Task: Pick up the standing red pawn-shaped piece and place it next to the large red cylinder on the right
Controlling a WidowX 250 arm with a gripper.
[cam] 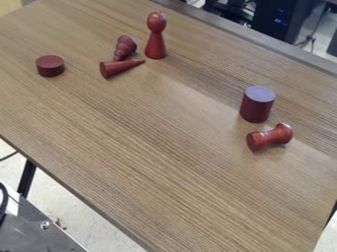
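Note:
Several dark red pieces are spread over the wooden table (151,147). A round-headed figure (156,42) stands upright near the far edge. Just left of it lies a ridged, tapering piece (125,47), and close below that a smooth cone (119,67) rests on its side, tip to the right. A short flat disc (50,66) sits at the left. On the right side a taller cylinder (256,104) stands upright, with a spool-shaped piece (269,137) lying just below it.
Behind the table's far edge is dark equipment (284,18) with small blue lights. At the lower left, beyond the table's near edge, are a dark metal surface (36,229) and a black table leg (27,178).

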